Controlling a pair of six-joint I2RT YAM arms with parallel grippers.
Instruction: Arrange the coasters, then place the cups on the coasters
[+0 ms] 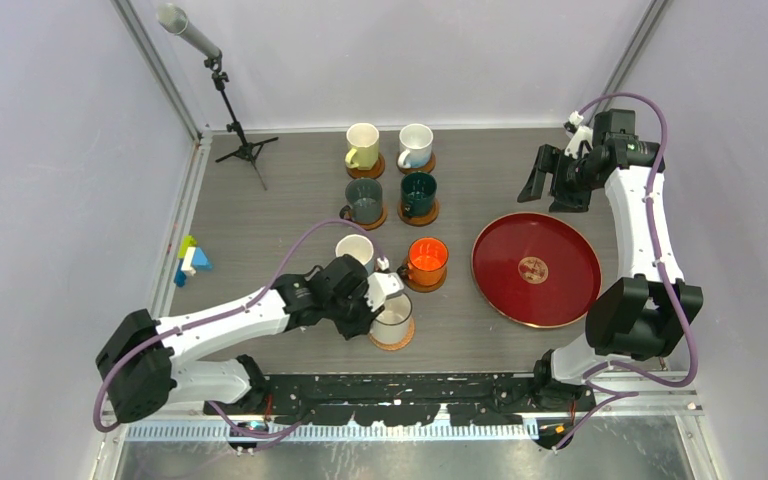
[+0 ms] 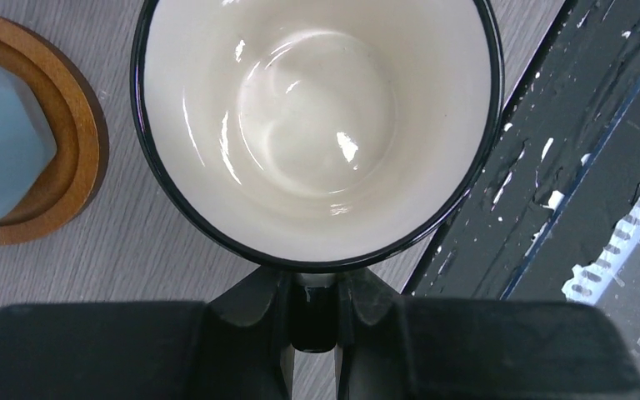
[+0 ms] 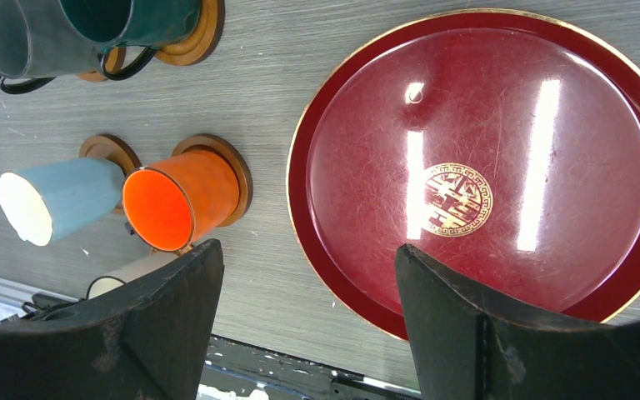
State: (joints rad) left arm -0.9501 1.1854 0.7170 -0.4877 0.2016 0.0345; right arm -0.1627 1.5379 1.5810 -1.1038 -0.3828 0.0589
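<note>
My left hand (image 2: pixel 312 293) pinches the cream mug (image 2: pixel 317 125) by its handle (image 2: pixel 312 323); my right hand (image 3: pixel 307 257) hangs spread near the red tray (image 3: pixel 550 117).

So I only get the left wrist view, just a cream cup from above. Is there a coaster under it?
Observer: Yes, the top view shows a woven coaster under the cream cup.
Operator: Where are the other cups?
Observer: Six more, like the orange cup, each sit on a wooden coaster further back.
Operator: And the other arm?
Observer: The right claw hangs open at the far right, past the red tray.
</note>
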